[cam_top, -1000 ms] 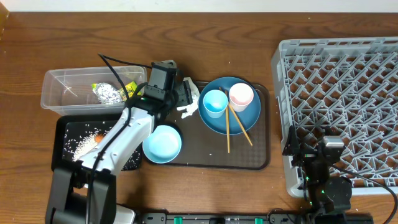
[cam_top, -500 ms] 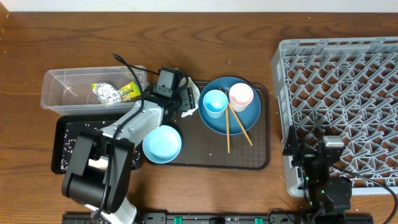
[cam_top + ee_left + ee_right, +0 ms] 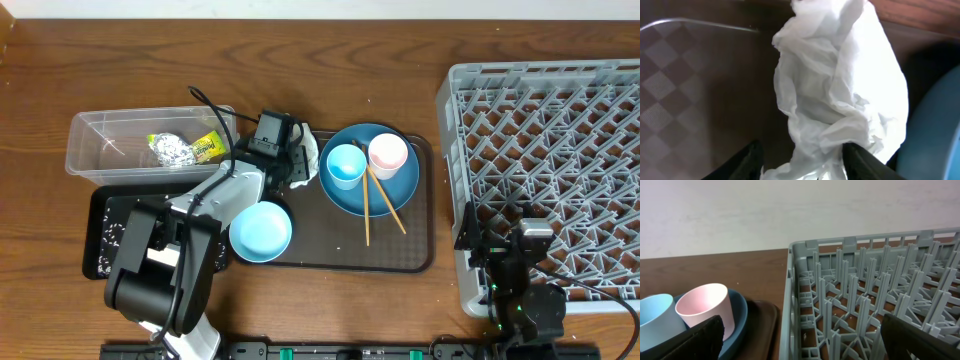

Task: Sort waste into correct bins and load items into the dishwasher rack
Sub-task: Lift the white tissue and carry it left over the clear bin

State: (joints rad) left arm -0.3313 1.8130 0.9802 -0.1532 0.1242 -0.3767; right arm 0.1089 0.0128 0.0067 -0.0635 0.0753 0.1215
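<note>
Brown tray holds the crumpled tissue, lying between jaws of the left pincer; grip cannot be told.

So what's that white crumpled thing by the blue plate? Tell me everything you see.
It is a crumpled white tissue, thin soft paper full of folds, bunched into a loose wad. It lies on the brown tray, near its back edge, beside the dark-blue plate. The left gripper has a finger on either side of its near end; whether it is pinched I cannot tell.

I see a brown serving tray on the wood-grain worktop, with a pale wall behind.
</note>
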